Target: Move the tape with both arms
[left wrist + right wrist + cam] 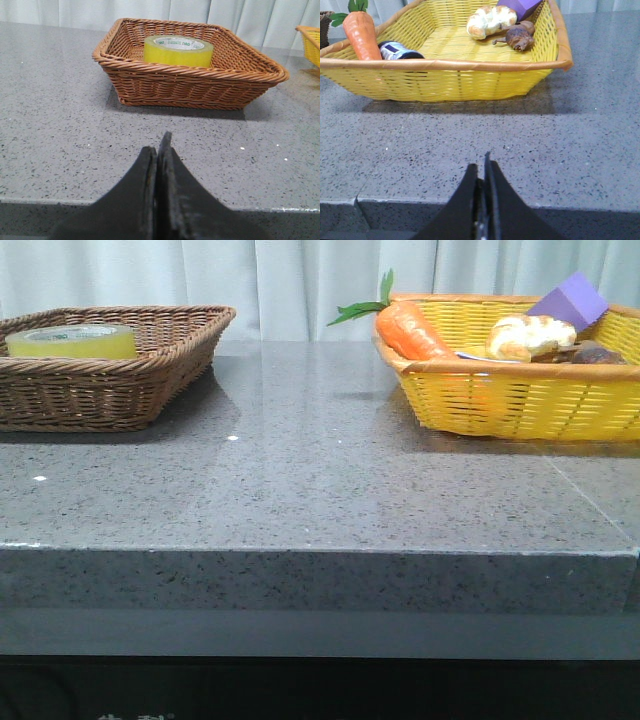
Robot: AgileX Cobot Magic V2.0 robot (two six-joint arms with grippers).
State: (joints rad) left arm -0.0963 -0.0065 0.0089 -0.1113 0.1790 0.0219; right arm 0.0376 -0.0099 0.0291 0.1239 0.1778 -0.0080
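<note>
You see both the left gripper (pixel 159 150) and right gripper (pixel 484 170) pressed together, empty, at the surface's (pixel 320 490) near edge, the tape (pixel 178 50) untouched in its brown basket (pixel 190 85).

front view: low, near the bench (pixel 300 490) front edge, facing 12 o'clock, both baskets in sight | left wrist view: low at the near edge, faces the brown basket (pixel 190 75) at 11 o'clock, shared with front | right wrist view: same height, faces the yellow basket (pixel 445 80) at 1 o'clock, also shared
</note>
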